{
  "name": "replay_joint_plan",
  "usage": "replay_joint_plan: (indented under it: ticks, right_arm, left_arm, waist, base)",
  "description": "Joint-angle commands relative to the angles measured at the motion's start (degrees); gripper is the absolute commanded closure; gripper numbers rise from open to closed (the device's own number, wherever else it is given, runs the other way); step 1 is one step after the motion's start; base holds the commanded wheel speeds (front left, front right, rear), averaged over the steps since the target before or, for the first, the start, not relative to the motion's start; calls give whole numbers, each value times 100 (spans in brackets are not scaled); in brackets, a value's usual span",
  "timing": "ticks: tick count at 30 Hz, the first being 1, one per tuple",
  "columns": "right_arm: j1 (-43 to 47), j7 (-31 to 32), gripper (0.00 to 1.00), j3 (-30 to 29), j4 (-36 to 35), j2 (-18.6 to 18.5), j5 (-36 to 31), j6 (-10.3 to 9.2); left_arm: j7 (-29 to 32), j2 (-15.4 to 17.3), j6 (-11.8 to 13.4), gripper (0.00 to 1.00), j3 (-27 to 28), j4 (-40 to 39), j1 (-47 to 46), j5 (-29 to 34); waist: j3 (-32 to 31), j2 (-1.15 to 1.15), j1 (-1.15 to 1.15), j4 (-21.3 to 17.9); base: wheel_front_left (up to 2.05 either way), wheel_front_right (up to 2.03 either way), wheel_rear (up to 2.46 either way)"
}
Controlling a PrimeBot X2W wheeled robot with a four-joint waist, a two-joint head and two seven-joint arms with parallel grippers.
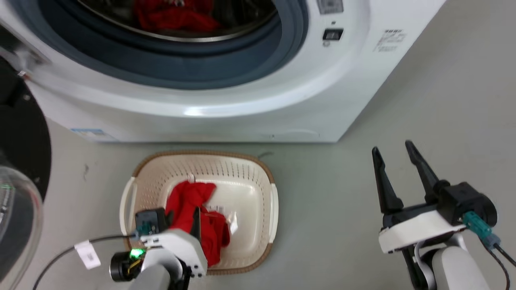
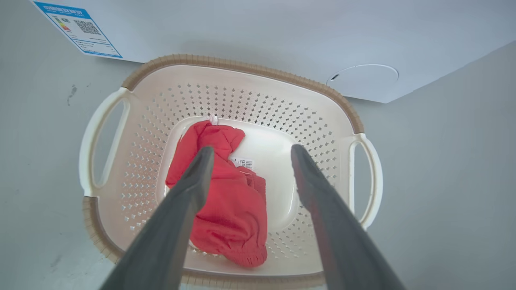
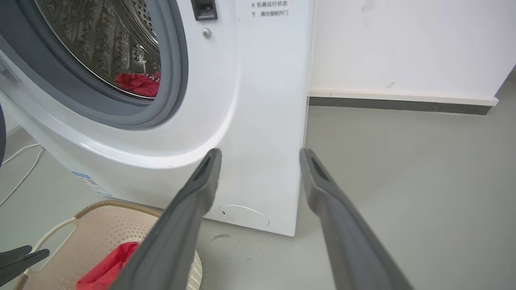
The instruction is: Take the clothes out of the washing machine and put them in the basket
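A: What lies where?
B: One red garment (image 2: 225, 201) lies in the basket (image 2: 242, 66); another red piece (image 1: 173, 18) sits in the washing machine's (image 1: 282, 100) drum (image 3: 100, 40).
A: Grippers?
B: Left gripper (image 2: 252, 150) hangs over the basket, fingers apart, empty. Right gripper (image 1: 392, 147) over the floor (image 1: 330, 193), also spread, empty.

Clothes (image 1: 173, 18) in the machine (image 1: 242, 100) run off the head view at 12 o'clock, and the door (image 1: 24, 153) at 9 o'clock. The sticker (image 2: 76, 28) print is too small to read.

Bright, even light, a glare streak across the washing machine (image 1: 250, 102), wrist views bowed at the edges.
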Motion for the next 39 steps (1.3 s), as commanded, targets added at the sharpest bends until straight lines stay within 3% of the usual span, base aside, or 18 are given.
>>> replay_joint_plan:
  ticks: [1, 13, 21, 27, 39]
  right_arm:
    - [104, -5, 0, -4, 16, 6, 30, -3]
    - [572, 166, 0, -166, -275, 6, 47, -3]
    - [722, 326, 0, -371, -617, 6, -20, -3]
    - [731, 410, 0, -502, -873, 6, -69, -3]
    - [460, 537, 0, -399, -1433, 6, -71, -2]
  left_arm:
    - [-12, -21, 40, 0, 66, -218, 209, 89]
    - [-14, -126, 48, 0, 669, -3168, 1499, 927]
    - [-14, -148, 30, 0, 731, -4213, 1540, 1269]
    - [-14, -150, -22, 0, 741, -4163, 1151, 1444]
    - [-14, -72, -159, 0, 704, -2850, -518, 1692]
  waist:
    - [-557, 0, 0, 74]
    - [-1406, 0, 0, 351]
    - [-1511, 0, 0, 503]
    - [-1477, 0, 0, 563]
    - [-817, 0, 0, 375]
  base:
    - [0, 0, 0]
    - [0, 0, 0]
    - [0, 0, 0]
    - [0, 0, 0]
    - [0, 0, 0]
